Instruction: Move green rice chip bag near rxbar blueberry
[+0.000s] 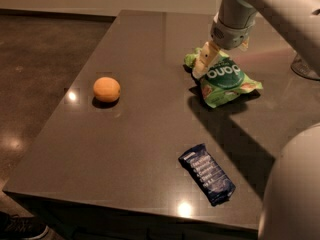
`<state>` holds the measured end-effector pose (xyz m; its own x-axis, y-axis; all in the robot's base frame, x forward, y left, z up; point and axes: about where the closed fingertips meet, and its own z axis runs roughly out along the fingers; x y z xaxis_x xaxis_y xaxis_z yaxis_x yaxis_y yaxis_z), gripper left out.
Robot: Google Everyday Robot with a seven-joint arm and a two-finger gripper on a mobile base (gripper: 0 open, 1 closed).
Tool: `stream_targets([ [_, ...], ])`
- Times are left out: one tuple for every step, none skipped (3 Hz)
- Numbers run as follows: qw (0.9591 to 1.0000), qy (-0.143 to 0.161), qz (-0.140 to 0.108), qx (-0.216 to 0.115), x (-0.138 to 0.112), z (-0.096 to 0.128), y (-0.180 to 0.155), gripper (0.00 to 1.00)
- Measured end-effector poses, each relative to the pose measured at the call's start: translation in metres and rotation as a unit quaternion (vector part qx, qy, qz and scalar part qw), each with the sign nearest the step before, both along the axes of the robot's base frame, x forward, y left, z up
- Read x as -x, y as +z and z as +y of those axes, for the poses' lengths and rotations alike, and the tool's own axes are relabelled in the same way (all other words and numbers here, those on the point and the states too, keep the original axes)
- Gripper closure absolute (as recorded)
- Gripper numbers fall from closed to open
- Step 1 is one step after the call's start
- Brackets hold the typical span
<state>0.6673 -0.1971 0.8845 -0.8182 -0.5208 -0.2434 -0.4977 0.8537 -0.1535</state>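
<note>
The green rice chip bag (225, 80) lies crumpled on the dark table, right of centre toward the back, logo side up. My gripper (212, 59) comes down from the upper right and is open above the bag's upper left part, not yet touching it. The rxbar blueberry (207, 174), a small dark-blue bar with white text, lies flat near the table's front edge, well in front of the bag. Part of the bag's top is hidden behind the gripper.
An orange fruit (106, 89) sits on the left part of the table (150, 134). A metallic object (306, 66) stands at the far right edge. A large part of my arm (292, 194) fills the lower right corner.
</note>
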Motion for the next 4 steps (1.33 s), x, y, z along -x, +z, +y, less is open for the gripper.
stream_targets([
  [0.9996,0.000,0.024,0.015,-0.002,0.000,-0.014,0.00],
  [0.9987,0.005,0.047,0.017,0.002,0.002,-0.027,0.18],
  [0.9982,0.017,0.056,0.014,0.006,0.007,-0.029,0.42],
  [0.9980,0.044,0.046,0.006,0.012,0.021,-0.015,0.65],
])
